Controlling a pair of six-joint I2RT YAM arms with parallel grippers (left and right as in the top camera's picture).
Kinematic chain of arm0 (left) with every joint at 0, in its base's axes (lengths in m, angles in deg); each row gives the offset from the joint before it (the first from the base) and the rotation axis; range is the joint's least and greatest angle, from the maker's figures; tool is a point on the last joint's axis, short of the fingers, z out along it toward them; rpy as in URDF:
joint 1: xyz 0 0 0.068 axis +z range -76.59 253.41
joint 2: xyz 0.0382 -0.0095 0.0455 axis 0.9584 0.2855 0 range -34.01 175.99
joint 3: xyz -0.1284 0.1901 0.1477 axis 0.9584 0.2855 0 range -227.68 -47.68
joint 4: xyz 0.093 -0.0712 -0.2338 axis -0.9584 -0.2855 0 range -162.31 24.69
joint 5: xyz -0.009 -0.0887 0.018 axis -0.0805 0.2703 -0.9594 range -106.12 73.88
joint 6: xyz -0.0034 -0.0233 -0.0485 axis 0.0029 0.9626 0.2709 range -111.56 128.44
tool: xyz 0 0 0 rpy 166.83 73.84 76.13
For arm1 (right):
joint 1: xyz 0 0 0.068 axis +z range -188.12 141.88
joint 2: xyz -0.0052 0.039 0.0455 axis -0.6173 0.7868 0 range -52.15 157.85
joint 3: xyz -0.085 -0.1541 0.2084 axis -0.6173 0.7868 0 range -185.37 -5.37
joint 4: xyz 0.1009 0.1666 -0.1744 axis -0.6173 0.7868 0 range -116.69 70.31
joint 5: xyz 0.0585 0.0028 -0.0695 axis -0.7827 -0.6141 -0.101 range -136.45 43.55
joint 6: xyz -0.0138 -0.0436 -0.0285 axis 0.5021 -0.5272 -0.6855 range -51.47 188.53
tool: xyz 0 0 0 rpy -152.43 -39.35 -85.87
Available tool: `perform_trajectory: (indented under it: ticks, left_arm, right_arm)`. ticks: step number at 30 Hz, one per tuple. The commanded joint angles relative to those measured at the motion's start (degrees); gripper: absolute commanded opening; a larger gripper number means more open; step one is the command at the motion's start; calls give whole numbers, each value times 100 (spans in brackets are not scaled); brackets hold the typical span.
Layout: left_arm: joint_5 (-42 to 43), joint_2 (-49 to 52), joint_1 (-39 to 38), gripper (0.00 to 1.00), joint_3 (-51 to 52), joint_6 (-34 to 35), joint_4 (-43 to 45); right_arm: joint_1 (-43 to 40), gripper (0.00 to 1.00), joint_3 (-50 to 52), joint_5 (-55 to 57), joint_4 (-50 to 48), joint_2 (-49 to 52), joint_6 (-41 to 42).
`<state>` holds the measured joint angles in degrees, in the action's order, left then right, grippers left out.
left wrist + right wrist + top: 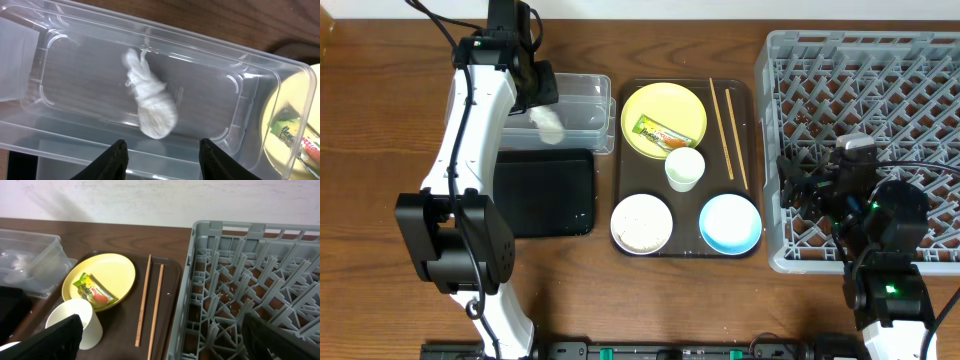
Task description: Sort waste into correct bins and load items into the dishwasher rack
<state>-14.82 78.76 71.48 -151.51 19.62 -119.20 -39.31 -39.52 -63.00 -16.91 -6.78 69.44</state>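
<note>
Falling into tub point(250, 85), napkin point(150, 102) below left claw point(164, 152)

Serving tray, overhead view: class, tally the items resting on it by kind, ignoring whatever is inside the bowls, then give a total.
Plates: 1, the yellow plate
Wrappers: 1, the printed wrapper
Cups: 1, the white cup
Bowls: 2, the white bowl and the light blue bowl
Chopsticks: 2, the wooden chopsticks
Total: 7

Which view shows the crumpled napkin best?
Left wrist: the napkin sits mid-frame, large but motion-blurred, falling loose into the clear tub. Overhead shows it small in the tub. Right wrist shows at most a faint blur.
</note>
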Motion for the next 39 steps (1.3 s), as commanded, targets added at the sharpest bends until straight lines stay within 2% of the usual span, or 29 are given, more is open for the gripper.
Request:
perform_trajectory:
  ticks: [1,4,7,12,17,26,39]
  left_arm:
    - [59,-52,9,49,57,4,-72]
    - [968,-109,-59,50,46,-761,-44]
    - [1576,-127,-302,56,44,-1580,-28]
    - [1558,4,-981,63,50,-2345,87]
    - [1469,393,-1530,65,50,-2551,415]
    - [1451,1156,-1943,67,50,-2551,861]
    - [1405,1716,-2092,83,50,-2959,1353]
  right_arm:
    - [-24,99,-157,-42,-11,-9,79]
    - [-24,99,-157,-42,-9,-9,79]
    - [-24,99,-157,-42,-11,-9,79]
    - [-24,99,-157,-44,-9,-7,81]
    - [-24,99,-157,-46,-4,-9,81]
    - [-24,99,-157,-44,33,9,81]
    - [-24,99,-157,-46,35,179,81]
